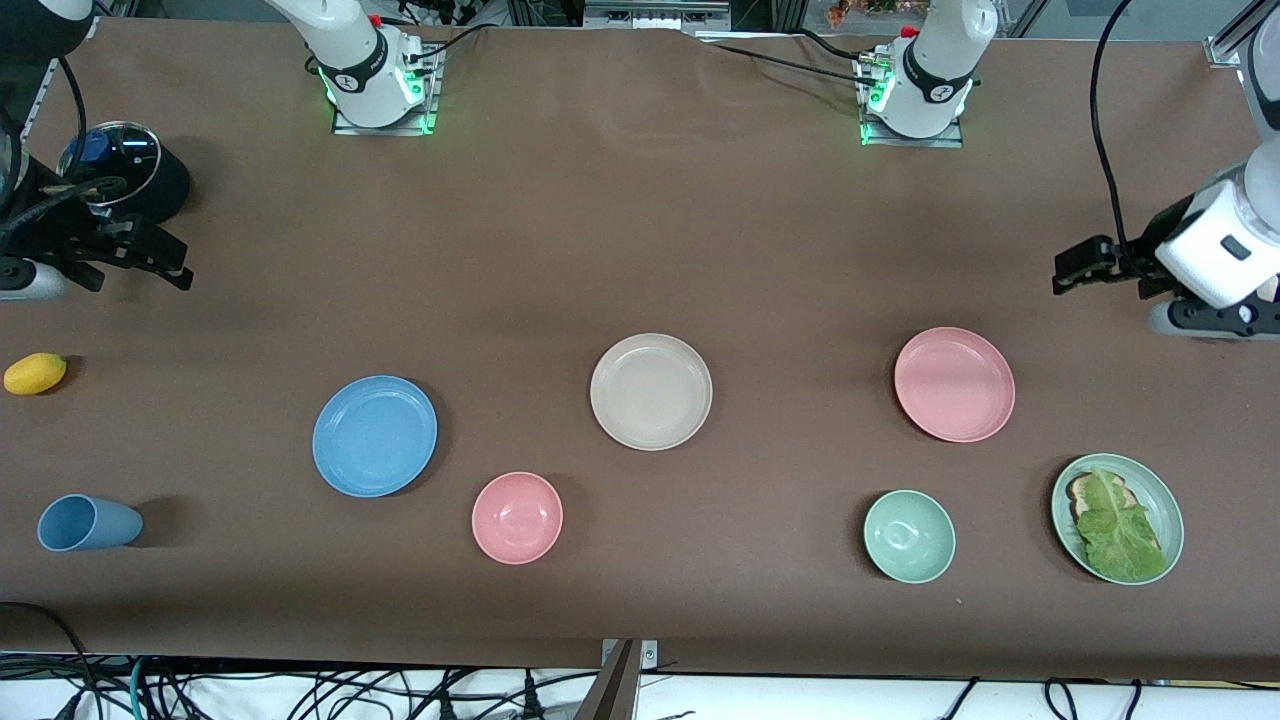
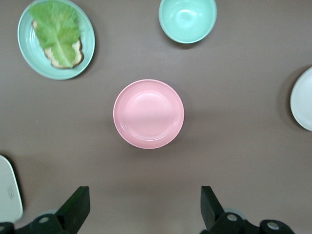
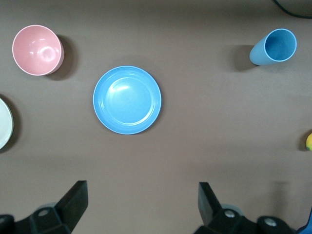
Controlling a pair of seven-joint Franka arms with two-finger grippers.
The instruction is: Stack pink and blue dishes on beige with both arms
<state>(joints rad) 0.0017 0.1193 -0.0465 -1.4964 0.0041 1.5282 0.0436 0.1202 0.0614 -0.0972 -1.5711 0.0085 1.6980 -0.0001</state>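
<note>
Brown table (image 1: 640,230) with pink plate (image 1: 954,384), blue plate (image 1: 375,436), beige plate (image 1: 651,391) flat, rims up; both grippers' fingers spread, empty.

Sky-blue plate (image 1: 375,436), salmon-pink plate (image 1: 954,384), cream-beige plate (image 1: 651,391), brown table (image 1: 640,230), possibly yellow lemon (image 1: 35,373)

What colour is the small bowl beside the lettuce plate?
Mint green bowl; clearest in the left wrist view.

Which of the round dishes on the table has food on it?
Only the green plate, toward the left arm's end of the table: it holds a lettuce leaf over bread. Every other dish is empty.
</note>
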